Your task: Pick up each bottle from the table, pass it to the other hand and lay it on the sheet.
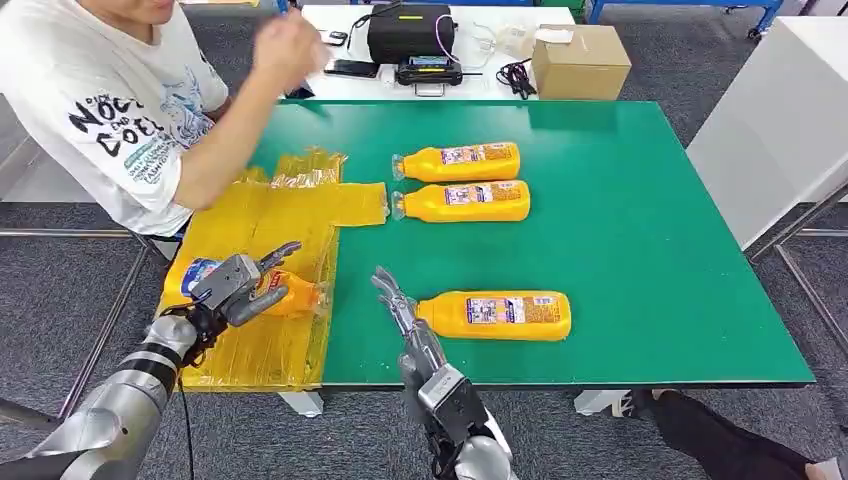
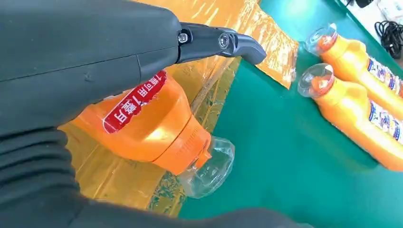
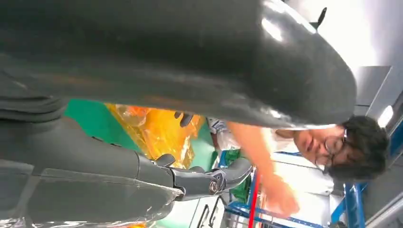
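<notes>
Green table [image 1: 640,250], crinkled yellow plastic sheet [image 1: 280,215] on its left part, person leaning in at the far left with an arm [image 1: 240,140] over the sheet. My left hand [image 1: 238,288] is open around an orange bottle with clear cap [image 1: 290,297] on the sheet's near part. My right hand [image 1: 400,305] is empty, fingers apart, just beside the near orange bottle [image 1: 495,315]. Risks: bottle rolls off the slippery sheet; person's arm in my way; right fingers nudge the near bottle.
</notes>
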Robot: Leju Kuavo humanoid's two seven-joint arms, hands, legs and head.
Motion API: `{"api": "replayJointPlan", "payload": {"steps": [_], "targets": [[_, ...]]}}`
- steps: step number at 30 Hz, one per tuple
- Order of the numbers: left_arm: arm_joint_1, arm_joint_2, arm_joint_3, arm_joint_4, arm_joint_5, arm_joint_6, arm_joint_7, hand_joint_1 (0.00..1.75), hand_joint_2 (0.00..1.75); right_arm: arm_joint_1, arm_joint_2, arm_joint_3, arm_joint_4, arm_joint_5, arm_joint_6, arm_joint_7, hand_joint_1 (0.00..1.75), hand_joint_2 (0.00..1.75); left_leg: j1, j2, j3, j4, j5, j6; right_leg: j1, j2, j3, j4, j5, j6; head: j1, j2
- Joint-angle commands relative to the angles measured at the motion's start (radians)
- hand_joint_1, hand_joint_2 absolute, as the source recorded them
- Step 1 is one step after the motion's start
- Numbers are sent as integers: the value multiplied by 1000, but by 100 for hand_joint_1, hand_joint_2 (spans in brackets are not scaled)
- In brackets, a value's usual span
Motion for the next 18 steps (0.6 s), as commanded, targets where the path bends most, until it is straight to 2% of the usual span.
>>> {"api": "replayJointPlan", "payload": {"steps": [1, 7, 11, 13, 14, 15, 16, 18], "targets": [[58, 7, 16, 39, -6, -11, 15, 0, 0, -30, -1, 1, 75, -1, -2, 0, 0, 0, 1, 5, 3, -2, -1, -2, 1, 4, 2, -2, 1, -2, 0, 0], [58, 7, 16, 39, -6, -11, 15, 0, 0, -30, -1, 1, 75, -1, -2, 0, 0, 0, 1, 4, 3, -1, -1, -1, 1, 4, 1, -1, 1, -2, 0, 0], [57, -36, 81, 14, 146, 25, 38, 0, 0, -27, -6, 8, 70, 26, -26, -1, 0, 0, 1, 4, 3, -2, 0, -2, 1, 3, 1, -2, 1, -2, 0, 0], [34, -73, 26, -18, 76, 348, 108, 0, 0, -27, -16, 21, 69, 48, -31, 7, 0, 0, 1, 3, 2, -1, 0, -2, 1, 2, 1, -2, 0, -2, 0, 0], [27, -112, 51, -50, 94, 569, 71, 0, 0, -33, -24, 30, 81, 61, -25, 24, 0, 0, 1, 0, 1, 0, 0, -1, 1, -1, 1, -1, 0, -2, 0, 0], [23, -128, 61, -64, 115, 618, 44, 0, 0, -37, -25, 30, 92, 78, -40, 25, 0, 0, 2, -3, 0, 0, 0, -1, 2, -4, 1, -1, 0, -2, 0, 0], [34, -144, 79, -112, 151, 703, -24, 0, 175, -45, -26, 27, 107, 89, -55, 28, 0, 0, 1, -2, 1, 0, 1, -1, 1, -3, 1, -1, 0, -1, 1, 0], [66, -161, 101, -207, 218, 781, -101, 0, 175, -51, -27, 3, 123, 106, -92, 39, 0, 0, 2, 1, -1, 0, 0, -1, 2, 0, -1, -1, 1, -1, 1, 0]]}}
